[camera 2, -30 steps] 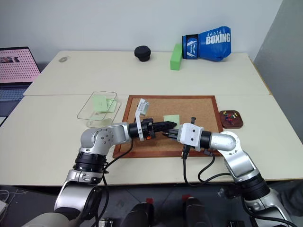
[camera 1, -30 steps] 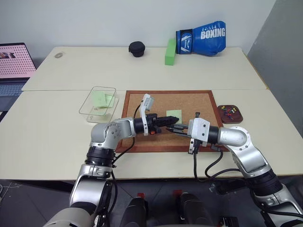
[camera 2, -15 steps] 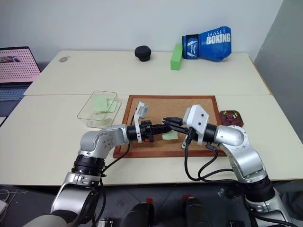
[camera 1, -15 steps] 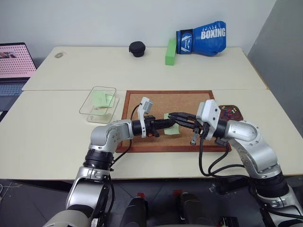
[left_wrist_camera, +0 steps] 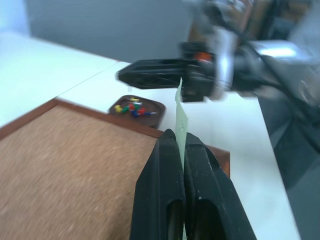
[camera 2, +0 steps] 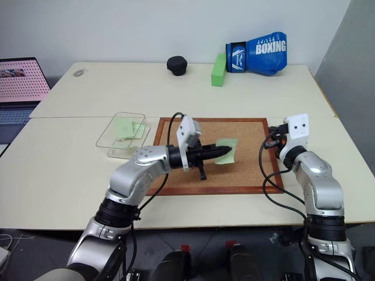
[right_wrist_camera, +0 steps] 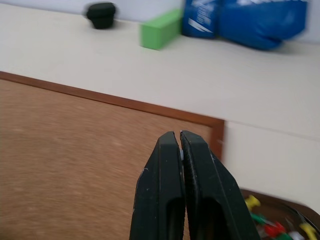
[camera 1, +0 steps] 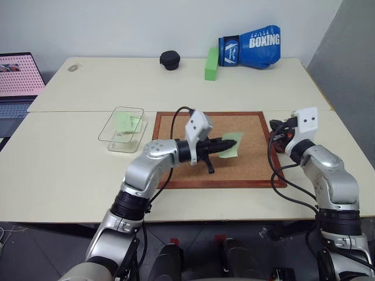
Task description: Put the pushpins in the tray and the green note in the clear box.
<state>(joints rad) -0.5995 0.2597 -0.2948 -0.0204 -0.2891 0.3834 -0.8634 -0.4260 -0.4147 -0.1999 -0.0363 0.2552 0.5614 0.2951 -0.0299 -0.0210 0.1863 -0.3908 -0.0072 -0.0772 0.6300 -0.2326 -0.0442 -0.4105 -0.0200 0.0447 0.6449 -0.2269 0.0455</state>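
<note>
Over the corkboard [camera 1: 234,167], the left gripper [camera 1: 229,144] pinches the green note [camera 1: 232,144], while at three o'clock the closed right gripper [camera 1: 280,130] hovers above the tray [left_wrist_camera: 137,106] of pushpins [left_wrist_camera: 131,108].

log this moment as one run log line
left end effector: shut on green note | right end effector: shut, by tray | clear box: awaiting note

Green note [left_wrist_camera: 180,107] between closed jaws
</note>
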